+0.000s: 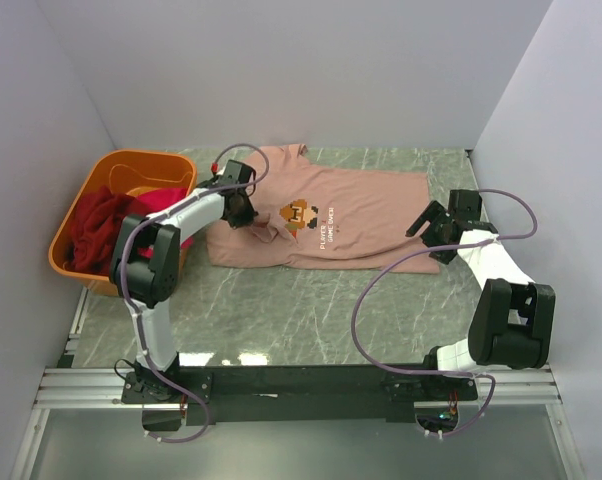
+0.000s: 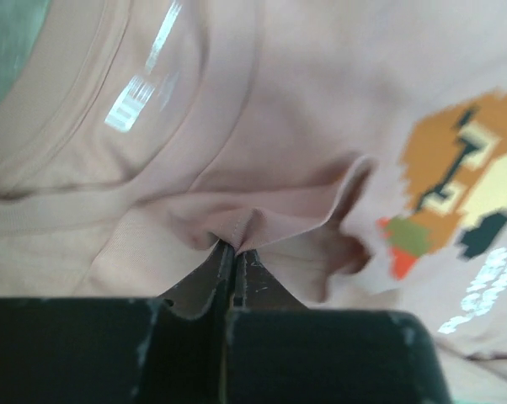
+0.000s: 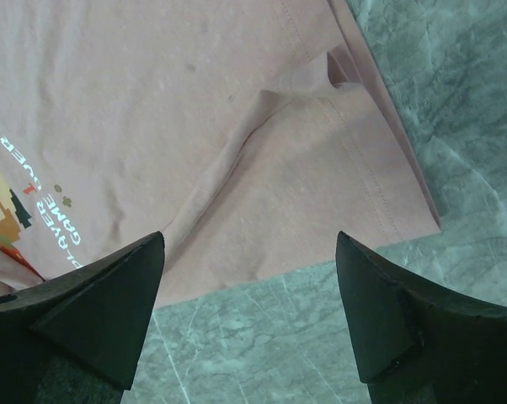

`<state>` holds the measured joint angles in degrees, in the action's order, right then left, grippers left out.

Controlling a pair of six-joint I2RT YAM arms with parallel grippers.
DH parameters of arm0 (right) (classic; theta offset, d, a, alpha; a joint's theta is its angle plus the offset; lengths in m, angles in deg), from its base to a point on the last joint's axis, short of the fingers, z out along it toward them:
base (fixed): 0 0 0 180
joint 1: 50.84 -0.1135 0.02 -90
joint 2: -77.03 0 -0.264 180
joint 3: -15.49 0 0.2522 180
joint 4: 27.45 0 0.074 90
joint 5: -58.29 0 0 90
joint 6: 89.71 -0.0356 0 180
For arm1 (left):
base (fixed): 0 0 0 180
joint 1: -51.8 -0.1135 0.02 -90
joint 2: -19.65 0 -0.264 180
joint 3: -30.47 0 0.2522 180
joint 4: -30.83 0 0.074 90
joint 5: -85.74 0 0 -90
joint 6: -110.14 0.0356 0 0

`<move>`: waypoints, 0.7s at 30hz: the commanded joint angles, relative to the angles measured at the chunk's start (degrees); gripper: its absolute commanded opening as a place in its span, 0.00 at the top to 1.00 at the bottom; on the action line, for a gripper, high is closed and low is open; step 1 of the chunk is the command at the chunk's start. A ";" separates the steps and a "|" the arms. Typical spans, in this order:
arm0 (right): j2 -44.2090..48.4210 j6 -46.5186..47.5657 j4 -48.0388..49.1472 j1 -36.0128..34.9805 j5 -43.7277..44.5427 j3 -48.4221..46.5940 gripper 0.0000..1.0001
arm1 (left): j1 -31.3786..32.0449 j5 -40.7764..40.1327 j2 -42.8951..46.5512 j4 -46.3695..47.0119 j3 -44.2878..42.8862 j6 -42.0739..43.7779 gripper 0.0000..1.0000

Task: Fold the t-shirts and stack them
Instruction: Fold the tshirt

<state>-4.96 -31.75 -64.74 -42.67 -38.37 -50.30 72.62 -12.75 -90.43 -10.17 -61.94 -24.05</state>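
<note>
A dusty pink t-shirt (image 1: 371, 215) with a pixel-art figure print (image 1: 299, 215) lies spread across the far middle of the table. My left gripper (image 1: 239, 210) is shut on a pinched fold of the pink shirt (image 2: 262, 210) just below its collar (image 2: 85, 194). My right gripper (image 1: 428, 228) is open and empty, hovering over the shirt's near right edge (image 3: 304, 236); that edge shows between its fingers (image 3: 110, 303). Dark red and magenta t-shirts (image 1: 106, 225) lie bunched in the tub.
An orange plastic tub (image 1: 131, 165) stands at the far left beside my left arm. White walls close in the left, back and right. The green marble table (image 1: 301, 310) shows in front of the shirt.
</note>
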 commanded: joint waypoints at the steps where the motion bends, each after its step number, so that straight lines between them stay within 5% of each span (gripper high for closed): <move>1: 1.14 0.65 -0.29 -0.08 1.47 0.61 0.12 | 0.10 -2.22 -2.05 0.88 -6.93 0.77 0.99; 8: 1.23 1.27 -0.90 -0.16 1.82 0.26 0.12 | -1.22 -3.47 -7.60 -1.67 -15.82 -0.03 0.99; 10: 0.87 1.36 -1.17 -0.17 2.00 0.09 0.12 | -1.92 -2.41 -9.70 -1.76 -18.62 0.32 0.92; 17: 0.96 2.67 -1.52 -0.17 2.35 -0.79 0.12 | -2.89 -2.93 -13.85 -4.75 -27.52 1.47 0.47; 21: 2.19 2.76 -0.38 -0.16 1.39 -0.70 0.12 | -2.89 -1.53 -7.80 -1.06 -20.95 1.21 0.01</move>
<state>-4.94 -30.08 -66.09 -42.67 -37.12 -50.27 69.54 -14.96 -104.38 -13.27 -85.35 -22.69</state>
